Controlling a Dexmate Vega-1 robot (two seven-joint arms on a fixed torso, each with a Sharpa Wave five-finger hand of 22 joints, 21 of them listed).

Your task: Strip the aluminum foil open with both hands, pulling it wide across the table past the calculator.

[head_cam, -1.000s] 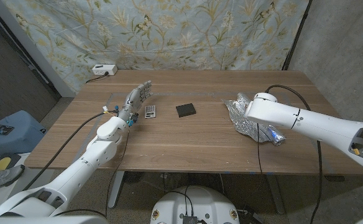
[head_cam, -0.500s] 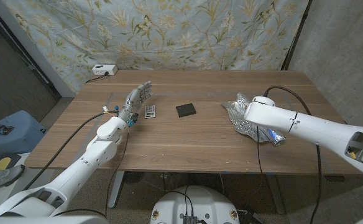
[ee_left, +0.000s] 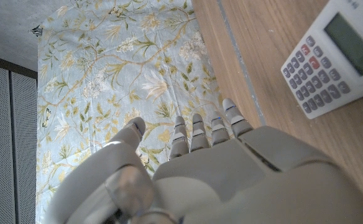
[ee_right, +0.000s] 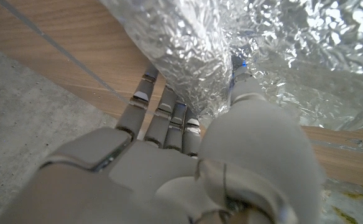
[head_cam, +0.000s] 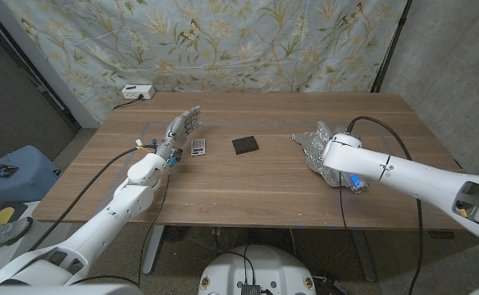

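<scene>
My left hand stood empty, fingers spread, beside the calculator. My right hand pinched the crumpled foil at the surface's right; one-handed pulling risked tearing or dragging it.

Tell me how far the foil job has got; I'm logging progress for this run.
Early stage. Done: the right hand has reached the aluminum foil, its fingers against a crumpled fold. In hand: securing that hold; whether it truly grips is unclear. Left: the left hand stands open beside the calculator, away from the foil, which lies bunched on the table's right side, not pulled wide.
</scene>
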